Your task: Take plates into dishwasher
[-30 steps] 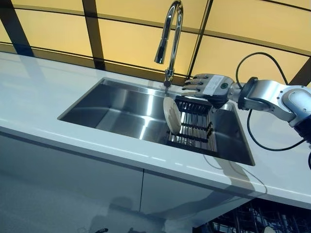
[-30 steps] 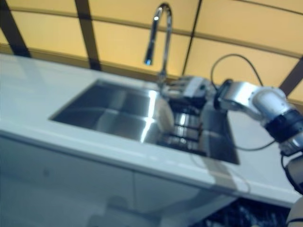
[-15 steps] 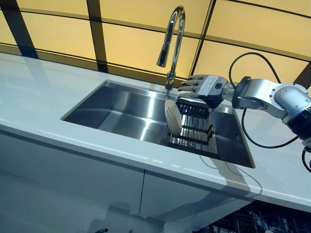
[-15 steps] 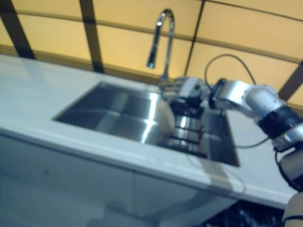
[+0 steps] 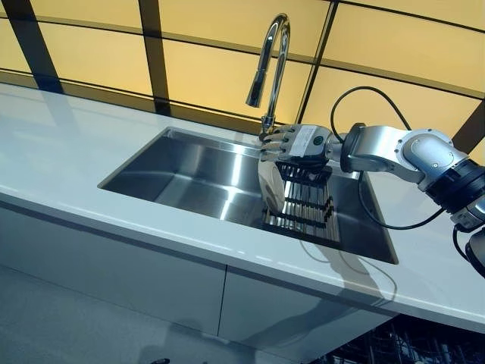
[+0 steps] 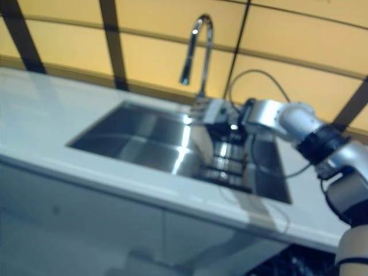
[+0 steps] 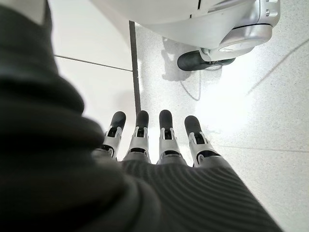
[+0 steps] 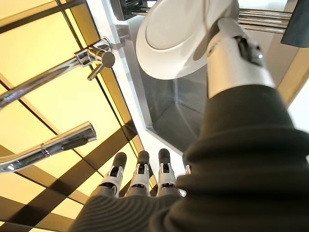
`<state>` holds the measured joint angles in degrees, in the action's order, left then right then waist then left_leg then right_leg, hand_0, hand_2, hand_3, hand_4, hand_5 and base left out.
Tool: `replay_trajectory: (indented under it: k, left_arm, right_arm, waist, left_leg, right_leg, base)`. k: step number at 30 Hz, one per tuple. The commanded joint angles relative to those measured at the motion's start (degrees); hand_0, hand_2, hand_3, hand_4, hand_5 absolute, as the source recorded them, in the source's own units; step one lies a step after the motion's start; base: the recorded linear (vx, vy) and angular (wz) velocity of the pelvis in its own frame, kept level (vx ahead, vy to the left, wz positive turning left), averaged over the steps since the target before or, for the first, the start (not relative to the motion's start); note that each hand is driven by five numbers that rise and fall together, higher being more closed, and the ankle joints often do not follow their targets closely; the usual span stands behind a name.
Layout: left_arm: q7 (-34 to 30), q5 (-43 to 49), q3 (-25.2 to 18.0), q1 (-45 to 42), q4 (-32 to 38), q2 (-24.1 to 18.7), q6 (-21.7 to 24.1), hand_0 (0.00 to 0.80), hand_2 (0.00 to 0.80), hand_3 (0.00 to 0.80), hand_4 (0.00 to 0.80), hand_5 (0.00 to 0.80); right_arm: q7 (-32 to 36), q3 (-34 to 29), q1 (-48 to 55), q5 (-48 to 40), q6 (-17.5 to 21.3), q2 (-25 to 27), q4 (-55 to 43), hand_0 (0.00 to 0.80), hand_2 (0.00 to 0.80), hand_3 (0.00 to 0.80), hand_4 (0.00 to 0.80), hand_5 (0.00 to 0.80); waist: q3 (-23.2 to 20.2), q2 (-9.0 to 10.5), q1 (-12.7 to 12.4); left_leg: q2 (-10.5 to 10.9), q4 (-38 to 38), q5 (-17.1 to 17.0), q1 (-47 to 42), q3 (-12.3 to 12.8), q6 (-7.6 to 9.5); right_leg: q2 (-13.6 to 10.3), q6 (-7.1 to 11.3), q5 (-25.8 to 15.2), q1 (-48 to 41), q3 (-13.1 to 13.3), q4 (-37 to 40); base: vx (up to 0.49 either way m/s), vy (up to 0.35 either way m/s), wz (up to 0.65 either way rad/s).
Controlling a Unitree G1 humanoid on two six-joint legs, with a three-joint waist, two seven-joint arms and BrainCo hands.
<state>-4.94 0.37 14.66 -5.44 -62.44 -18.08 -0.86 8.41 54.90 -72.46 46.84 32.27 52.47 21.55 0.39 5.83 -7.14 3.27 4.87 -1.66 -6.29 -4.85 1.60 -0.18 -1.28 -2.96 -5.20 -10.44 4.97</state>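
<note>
Reaching with open-fingered right hand (image 5: 297, 143) over upright plate (image 5: 270, 184) in sink rack (image 5: 309, 206); next, closing thumb and fingers on its rim

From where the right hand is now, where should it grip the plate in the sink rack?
Likely the top rim of the plate, from above. It stands on edge in the dark rack, faces to the sides, so fingers and thumb of the right hand can straddle the rim.

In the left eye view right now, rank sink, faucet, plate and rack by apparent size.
1. sink
2. faucet
3. rack
4. plate, seen nearly edge-on

The faucet and rack look close, so their order is unsure.
</note>
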Motion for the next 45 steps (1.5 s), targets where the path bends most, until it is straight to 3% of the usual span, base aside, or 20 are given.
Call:
replay_trajectory:
  k: [1, 12, 27, 45]
  left_arm:
    - [-0.5, 0.0, 1.6, 2.4, -1.6, -0.9, 0.0, 0.000, 0.000, 0.000, 0.000, 0.000]
    - [-0.9, 1.9, 2.0, 1.9, -2.1, -0.4, -0.6, 0.000, 0.000, 0.000, 0.000, 0.000]
    - [-1.0, 2.9, 2.6, 1.2, -1.6, -0.9, -0.3, 0.000, 0.000, 0.000, 0.000, 0.000]
    - [-1.0, 3.6, 2.9, 2.7, -0.9, -2.3, -1.4, 0.000, 0.000, 0.000, 0.000, 0.000]
  right_arm:
    - [1.1, 3.5, -10.1, 0.3, -2.1, -0.6, 4.6, 0.000, 0.000, 0.000, 0.000, 0.000]
    - [6.1, 3.3, -9.2, -1.4, -4.2, -3.6, 2.5, 0.000, 0.000, 0.000, 0.000, 0.000]
    - [5.1, 3.9, -9.1, -0.7, -6.7, -3.0, 3.6, 0.000, 0.000, 0.000, 0.000, 0.000]
    - [10.8, 4.7, -8.4, -2.5, -9.2, -6.6, 4.3, 0.000, 0.000, 0.000, 0.000, 0.000]
  waist:
    - [-0.7, 1.12, -1.7]
    - [-0.1, 1.34, -2.2]
    - [1.7, 2.60, -3.0]
    - [5.7, 6.61, -6.3]
  left_leg:
    - [-0.1, 0.1, 5.7, -1.3, 6.4, 1.20]
    - [-0.3, 0.1, 5.8, -1.9, 7.0, 1.40]
    - [-0.8, -1.1, 6.4, -1.5, 7.2, 1.00]
    - [-1.9, -8.0, 7.9, 2.1, 4.5, 0.05]
  right_leg:
    - [1.1, 1.30, 5.8, -2.6, -1.0, 0.0]
    - [1.2, 1.00, 5.9, -3.1, -0.9, 0.0]
    - [2.1, 0.25, 6.4, -3.0, -0.2, 0.0]
    - [3.4, -1.03, 6.2, -3.4, -0.6, 0.0]
  base:
    - [0.000, 0.000, 0.00]
    - [0.036, -0.005, -0.01]
    - [0.055, -0.053, -0.01]
    - [0.025, -0.066, 0.02]
